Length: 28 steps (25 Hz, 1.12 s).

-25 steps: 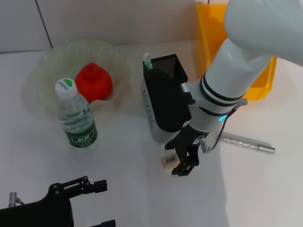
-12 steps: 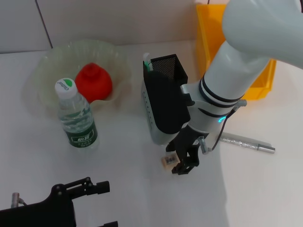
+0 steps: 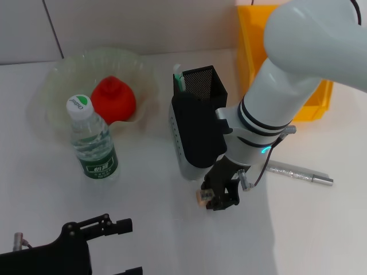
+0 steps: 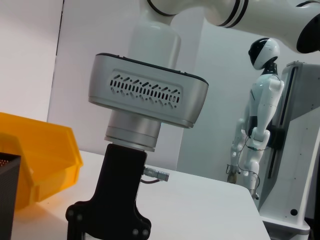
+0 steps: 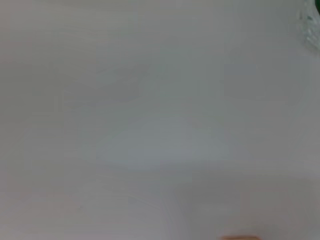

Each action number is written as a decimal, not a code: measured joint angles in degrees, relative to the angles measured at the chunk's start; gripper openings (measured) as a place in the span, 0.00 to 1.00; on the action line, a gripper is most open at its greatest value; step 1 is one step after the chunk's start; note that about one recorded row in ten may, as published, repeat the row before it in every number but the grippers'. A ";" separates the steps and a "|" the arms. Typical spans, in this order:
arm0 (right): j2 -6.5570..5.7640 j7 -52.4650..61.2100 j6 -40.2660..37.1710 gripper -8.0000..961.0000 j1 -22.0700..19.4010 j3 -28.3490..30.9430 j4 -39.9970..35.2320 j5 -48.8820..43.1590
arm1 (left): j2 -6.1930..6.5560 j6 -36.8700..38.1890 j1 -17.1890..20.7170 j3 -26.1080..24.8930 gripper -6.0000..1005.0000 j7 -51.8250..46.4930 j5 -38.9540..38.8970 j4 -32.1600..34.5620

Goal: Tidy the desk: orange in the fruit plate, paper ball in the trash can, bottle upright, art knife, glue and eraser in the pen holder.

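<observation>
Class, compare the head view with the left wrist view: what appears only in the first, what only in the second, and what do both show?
Only the head view shows the clear plastic water bottle standing upright, the red-orange fruit in the translucent fruit plate, the silver art knife lying on the desk, and the right gripper at the small tan eraser.

Only the left wrist view shows a white humanoid robot standing in the background.

Both show the yellow plastic bin, the black mesh pen holder, and the white desk.
</observation>
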 joint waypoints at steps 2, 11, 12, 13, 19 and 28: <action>0.00 0.13 0.00 0.45 0.03 0.08 0.02 0.00 | 0.00 -0.02 0.00 -0.03 0.78 0.04 0.01 0.04; 0.00 0.83 0.22 0.30 0.14 0.31 0.37 -0.01 | 0.00 -0.05 -0.14 0.04 0.78 -0.01 0.02 0.06; -0.01 1.02 0.20 0.29 0.14 0.54 0.22 -0.01 | 0.00 -0.05 -0.14 -0.01 0.78 -0.05 0.03 0.07; -0.06 1.39 -0.31 0.29 -0.11 1.65 -0.89 0.04 | 0.00 -0.04 -0.15 -0.09 0.78 -0.08 0.03 0.10; -0.32 4.00 -3.68 0.27 -1.84 9.04 -7.30 0.09 | 0.05 -0.06 -0.18 -0.36 0.78 -0.04 0.03 0.16; -0.63 10.57 -1.41 0.31 -4.74 24.20 -20.60 -4.60 | 0.09 -0.06 -0.52 -0.16 0.78 0.18 0.02 0.15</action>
